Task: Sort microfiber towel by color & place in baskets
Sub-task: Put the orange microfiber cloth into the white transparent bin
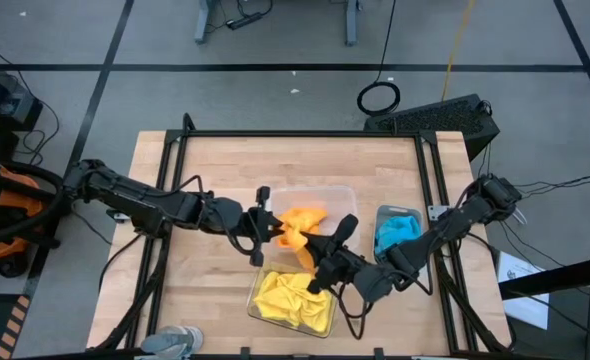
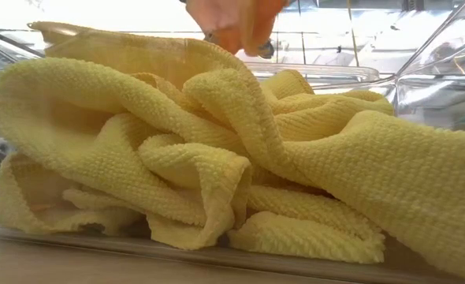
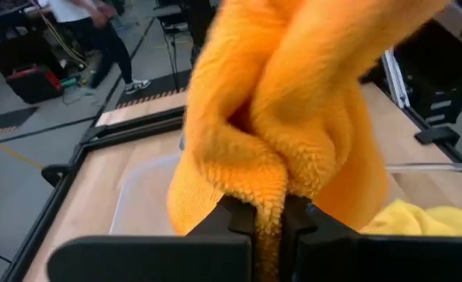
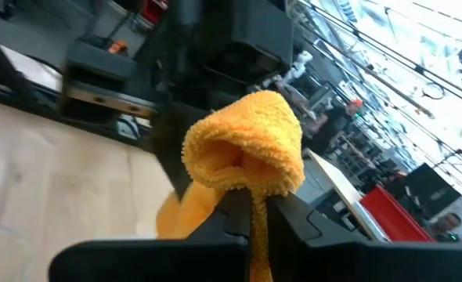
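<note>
We see the left gripper point(image 3: 268, 227) clamped on a fold of an orange towel point(image 3: 294, 110) above the far clear basket point(image 1: 315, 192) at table centre. The right gripper point(image 4: 253, 215) pinches orange towel too, just beside it. Yellow towels point(image 1: 293, 298) fill the near basket point(image 1: 256, 290); a blue towel point(image 1: 397, 232) sits in the right basket point(image 1: 383, 214).

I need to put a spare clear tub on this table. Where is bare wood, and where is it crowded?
Bare wood runs along the far edge of the wooden table, beyond the clear plastic basket of orange cloth, and across the left side under the left arm. Crowded: centre to right, where both end effectors clamp an orange towel just beyond the yellow-towel basket, beside the blue-towel basket.
</note>
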